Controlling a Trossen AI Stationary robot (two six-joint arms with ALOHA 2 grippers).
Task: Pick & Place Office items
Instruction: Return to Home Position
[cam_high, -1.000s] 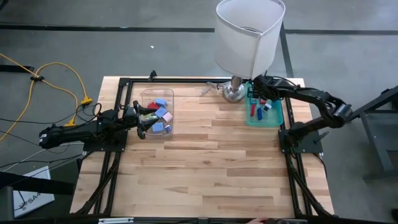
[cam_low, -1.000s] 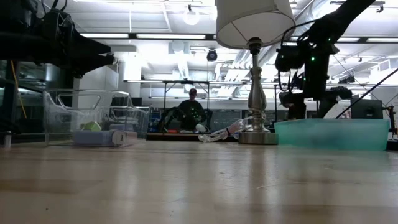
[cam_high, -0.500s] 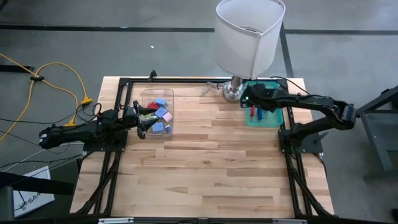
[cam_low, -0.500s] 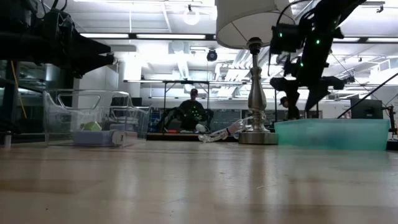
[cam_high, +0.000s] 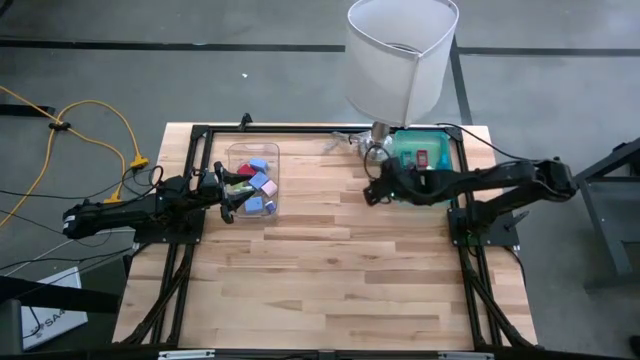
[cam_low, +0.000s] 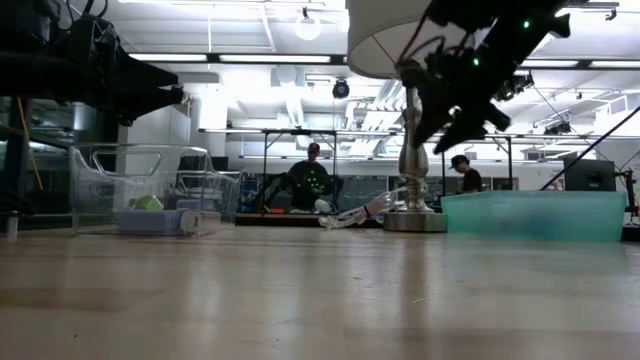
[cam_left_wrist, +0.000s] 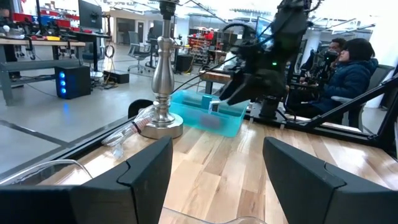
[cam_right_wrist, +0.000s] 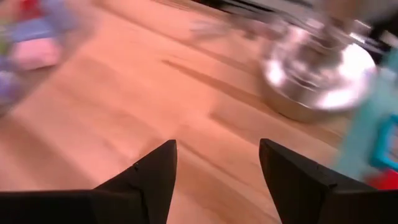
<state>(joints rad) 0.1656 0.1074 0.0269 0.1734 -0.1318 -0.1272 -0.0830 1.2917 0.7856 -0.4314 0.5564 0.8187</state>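
Observation:
The office items are small pieces in two containers. Light blue blocks with red and pink bits lie in a clear bin (cam_high: 254, 180) at the table's far left. A red piece (cam_high: 421, 157) shows in a teal tray (cam_high: 430, 165) at the far right. My left gripper (cam_high: 229, 196) is open at the bin's left wall, holding nothing. My right gripper (cam_high: 370, 192) is open over bare wood just left of the tray and near the lamp base; its fingers (cam_right_wrist: 149, 171) have only tabletop between them. The low view shows it raised (cam_low: 442, 112) above the table.
A tall lamp with a white shade (cam_high: 400, 55) stands on a silver base (cam_right_wrist: 317, 68) beside the teal tray (cam_low: 540, 215), close to my right arm. A black frame borders the table. Bare wood stretches between bin and tray. People sit in the room beyond.
My right gripper has left the space over the teal tray, risen a little and swung toward the table's left and near side. It has passed the lamp base and is now over bare wood.

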